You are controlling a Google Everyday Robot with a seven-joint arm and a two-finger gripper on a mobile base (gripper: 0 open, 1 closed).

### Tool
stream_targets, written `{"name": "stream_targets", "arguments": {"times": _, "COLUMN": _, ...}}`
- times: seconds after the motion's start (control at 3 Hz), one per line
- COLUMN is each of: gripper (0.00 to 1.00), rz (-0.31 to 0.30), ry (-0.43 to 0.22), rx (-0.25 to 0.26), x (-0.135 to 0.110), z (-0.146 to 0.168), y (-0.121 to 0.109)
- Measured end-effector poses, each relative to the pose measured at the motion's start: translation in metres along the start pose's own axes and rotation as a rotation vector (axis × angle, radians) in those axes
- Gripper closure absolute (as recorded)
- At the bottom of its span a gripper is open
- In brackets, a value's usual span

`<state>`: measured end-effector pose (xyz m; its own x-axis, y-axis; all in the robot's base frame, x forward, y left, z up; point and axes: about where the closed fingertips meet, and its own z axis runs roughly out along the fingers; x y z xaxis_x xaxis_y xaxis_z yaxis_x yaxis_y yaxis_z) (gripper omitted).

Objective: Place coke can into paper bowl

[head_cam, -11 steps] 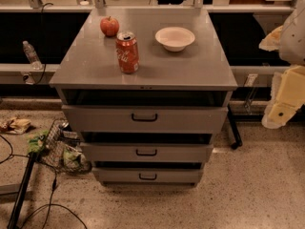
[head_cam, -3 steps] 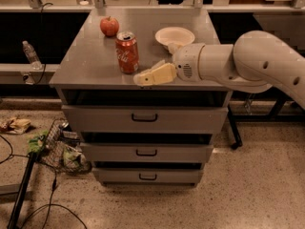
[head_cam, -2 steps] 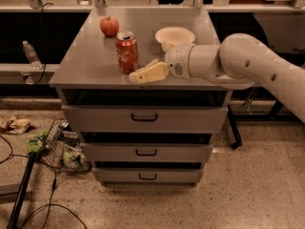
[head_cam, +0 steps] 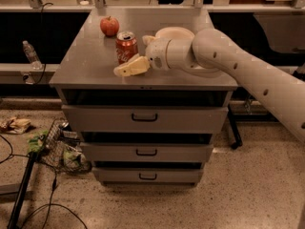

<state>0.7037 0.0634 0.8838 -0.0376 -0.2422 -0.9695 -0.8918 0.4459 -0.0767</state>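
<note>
The coke can [head_cam: 126,46], red with a silver top, stands upright on the grey cabinet top [head_cam: 90,66], left of centre. The white paper bowl [head_cam: 172,32] sits to the can's right, and my arm hides its near part. My gripper [head_cam: 131,55] reaches in from the right at the can's right side and is open. Its near finger [head_cam: 131,67] lies low in front of the can's base. Its far finger [head_cam: 148,39] shows just right of the can's top. The can is not lifted.
A red apple [head_cam: 109,26] sits behind the can near the back left. The cabinet has three drawers [head_cam: 144,118] below. A water bottle [head_cam: 30,54] lies on a ledge at the left. Cables and clutter [head_cam: 57,147] lie on the floor at the left.
My arm has swung in from the right and moved left along the cabinet top. The gripper now sits against the can. The can, bowl and apple have not moved.
</note>
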Motion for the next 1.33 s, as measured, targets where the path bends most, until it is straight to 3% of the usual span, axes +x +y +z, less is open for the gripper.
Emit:
{"name": "stream_targets", "arguments": {"times": 0.33, "gripper": 0.15, "rz": -0.001, "ry": -0.004, "rx": -0.009, "x": 0.0, "z": 0.027, "y": -0.014}}
{"name": "stream_targets", "arguments": {"times": 0.67, "gripper": 0.38, "rz": 0.006, "ry": -0.011, "rx": -0.033, "x": 0.002, "z": 0.046, "y": -0.023}}
{"name": "stream_targets", "arguments": {"times": 1.0, "gripper": 0.7, "rz": 0.016, "ry": -0.008, "rx": -0.032, "x": 0.003, "z": 0.047, "y": -0.035}}
{"name": "stream_targets", "arguments": {"times": 1.33, "gripper": 0.93, "rz": 0.014, "ry": -0.012, "rx": 0.035, "x": -0.012, "z": 0.027, "y": -0.057}}
